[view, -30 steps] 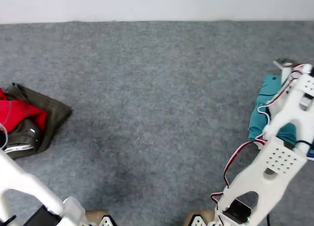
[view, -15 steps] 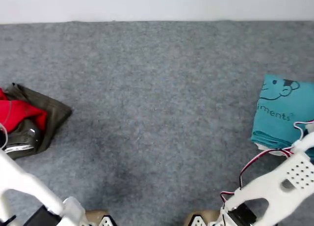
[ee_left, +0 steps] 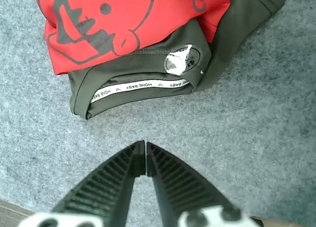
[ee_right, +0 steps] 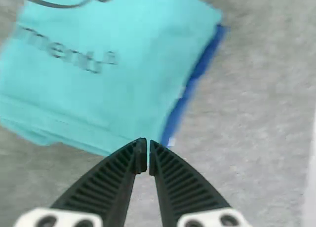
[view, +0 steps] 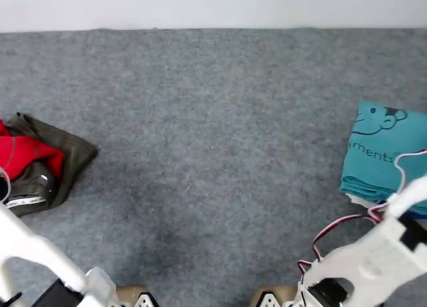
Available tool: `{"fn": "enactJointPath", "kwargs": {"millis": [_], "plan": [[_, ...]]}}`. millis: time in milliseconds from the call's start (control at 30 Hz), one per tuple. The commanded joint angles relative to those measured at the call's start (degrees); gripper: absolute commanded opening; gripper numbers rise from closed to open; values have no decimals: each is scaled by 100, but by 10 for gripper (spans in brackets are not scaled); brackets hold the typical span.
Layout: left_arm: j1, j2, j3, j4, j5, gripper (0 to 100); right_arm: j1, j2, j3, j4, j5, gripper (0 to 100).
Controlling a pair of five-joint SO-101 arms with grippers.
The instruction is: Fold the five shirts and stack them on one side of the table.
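Note:
A folded teal shirt [view: 381, 153] lies at the table's right edge, on top of a blue one [ee_right: 196, 75] whose edge peeks out. At the left edge a red shirt [view: 27, 155] sits on a crumpled olive shirt [view: 67, 157]. My left gripper [ee_left: 146, 158] is shut and empty, hovering over bare carpet just short of the olive shirt's collar [ee_left: 143, 84]. My right gripper [ee_right: 144, 157] is shut and empty, its tips at the near edge of the teal shirt [ee_right: 103, 69]. The right arm [view: 373, 253] stands low at the bottom right.
Grey carpet [view: 213, 120] covers the table, with wide free room in the middle. A white wall [view: 213, 7] runs along the far edge. The left arm's white link [view: 33, 250] crosses the bottom left corner.
The right arm has pulled back off the teal stack toward the near edge, uncovering the folded shirt. The left arm and the red and olive shirts have not moved.

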Motion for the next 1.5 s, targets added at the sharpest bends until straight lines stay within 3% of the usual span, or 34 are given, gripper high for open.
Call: {"fn": "enactJointPath", "kwargs": {"millis": [0, 133, 300, 433, 933, 1100, 1167, 1367, 1467], "plan": [[-9, -167, -31, -141, -70, 67, -356, -936, 941, 224, -905, 10], [0, -167, 189, -774, -62, 192, -716, -1684, 2312, 224, -1512, 10], [325, 387, 488, -1582, -167, 201, -1138, -2545, 3982, 215, -1793, 10], [492, 1371, 40, -1881, -149, 200, -1305, -3143, 4967, 215, -1802, 10], [800, 5099, -3556, -1486, -149, 198, -1305, -4022, 6207, 207, -1802, 10], [932, 5899, -4127, -1503, -167, 85, -1288, -4022, 6215, 215, -1802, 10], [993, 6075, -4321, -1486, -167, 17, -1279, -4022, 6215, 215, -1802, 10], [1240, 5934, -5138, -976, -123, 13, -1279, -4031, 6224, 224, -1802, 10], [1451, 5679, -5807, -571, 316, 13, -1279, -4031, 6224, 224, -1802, 10]]}}
